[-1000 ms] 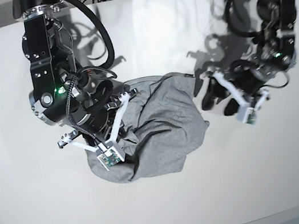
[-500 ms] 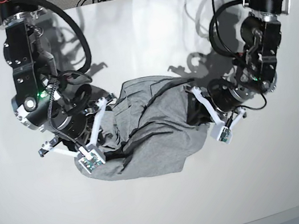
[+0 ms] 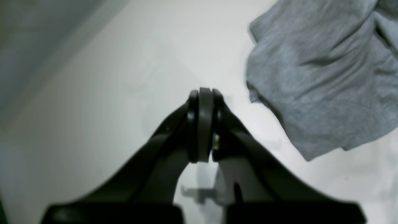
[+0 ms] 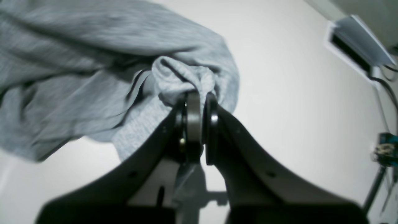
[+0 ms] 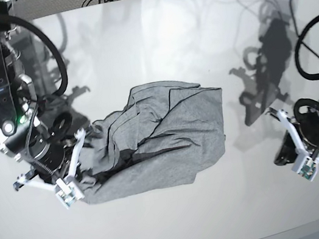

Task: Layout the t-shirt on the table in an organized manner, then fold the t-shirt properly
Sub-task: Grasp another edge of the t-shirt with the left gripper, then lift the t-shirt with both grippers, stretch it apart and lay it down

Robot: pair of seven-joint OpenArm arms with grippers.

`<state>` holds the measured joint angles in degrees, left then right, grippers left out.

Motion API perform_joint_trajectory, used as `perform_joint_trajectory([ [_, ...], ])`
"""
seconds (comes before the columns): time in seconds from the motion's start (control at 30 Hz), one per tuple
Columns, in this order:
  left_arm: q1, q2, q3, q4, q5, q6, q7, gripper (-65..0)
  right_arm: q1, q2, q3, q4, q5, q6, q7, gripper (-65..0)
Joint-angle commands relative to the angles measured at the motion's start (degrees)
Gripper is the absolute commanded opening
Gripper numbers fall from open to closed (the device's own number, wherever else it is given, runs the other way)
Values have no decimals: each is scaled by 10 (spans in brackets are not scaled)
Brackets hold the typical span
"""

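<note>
Shirt (image 5: 157,141) crumpled mid-frame on table (image 5: 152,40), lettering hidden. Right claw (image 4: 199,119) clamps bunched shirt edge, pads buried. Left claw (image 3: 202,124) pinched empty, right of frame.

no readable text, no labels, no numbers anywhere

Desk (image 5: 152,40) was glossy off-white; a crumpled grey t-shirt (image 5: 157,138) lay on it, left of center.
</note>
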<state>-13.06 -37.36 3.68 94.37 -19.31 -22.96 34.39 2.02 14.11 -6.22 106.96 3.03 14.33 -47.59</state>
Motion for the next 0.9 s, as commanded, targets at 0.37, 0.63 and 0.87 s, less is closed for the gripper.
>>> perform_joint_trajectory([
  [0.37,76,59,-5,-34,-139,-16,-33,-234,-4,-1,3,10,45,52,3,-650],
  [0.63,65,157,-5,-189,-75,-13,-109,-224,-13,-1,3,10,45,52,0,-650],
  [0.87,25,206,-4,-293,-49,-30,-133,-244,-13,-1,3,10,45,52,0,-650],
])
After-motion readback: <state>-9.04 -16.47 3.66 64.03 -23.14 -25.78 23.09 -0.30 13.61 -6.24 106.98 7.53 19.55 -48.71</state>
